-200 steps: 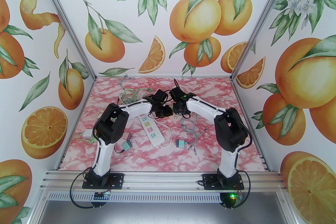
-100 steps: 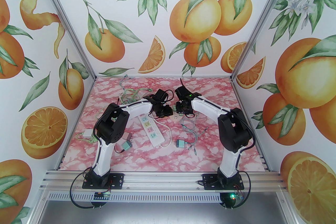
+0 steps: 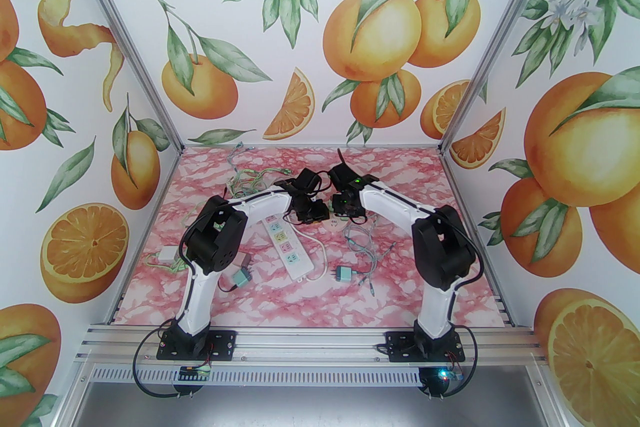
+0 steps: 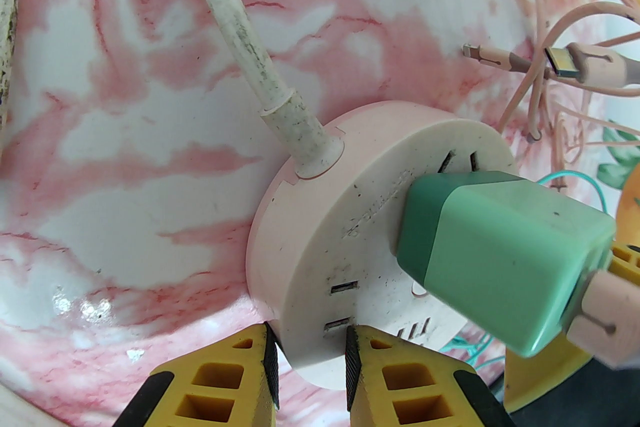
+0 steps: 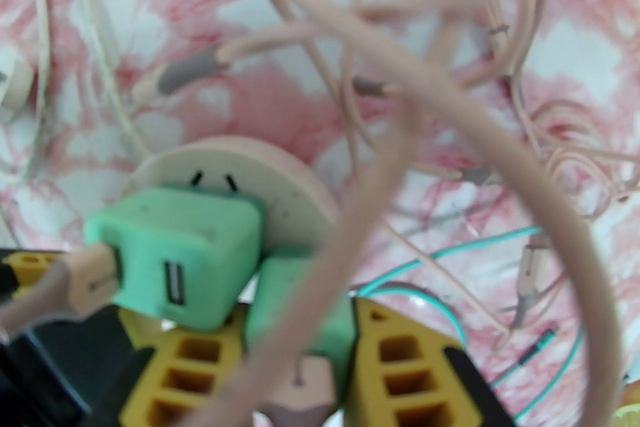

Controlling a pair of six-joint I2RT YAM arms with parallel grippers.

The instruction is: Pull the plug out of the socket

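A round pink socket point(image 4: 325, 225) lies on the pink marble table, and my left gripper point(image 4: 310, 340) is shut on its near rim. A green plug point(image 4: 500, 255) with a pink cable stands pushed into the socket's face. In the right wrist view that same plug point(image 5: 175, 240) sits on the socket point(image 5: 295, 194). A second green plug point(image 5: 330, 330) is clamped in my right gripper point(image 5: 300, 315) at the socket's near edge. Its prongs are hidden. In the top view both grippers point(image 3: 312, 212) point(image 3: 347, 207) meet over the socket point(image 3: 335, 225).
A white power strip point(image 3: 286, 251) lies near the left arm. A loose green plug point(image 3: 345, 274) and two adapters point(image 3: 240, 274) lie in front. Tangled cables lie at the back left point(image 3: 245, 177) and by the right arm point(image 3: 367, 245). A thick pink cable point(image 5: 500, 124) loops before the right camera.
The right arm swung a little to the right and then came partly back left, gripper still shut. The left arm has stayed on the socket.
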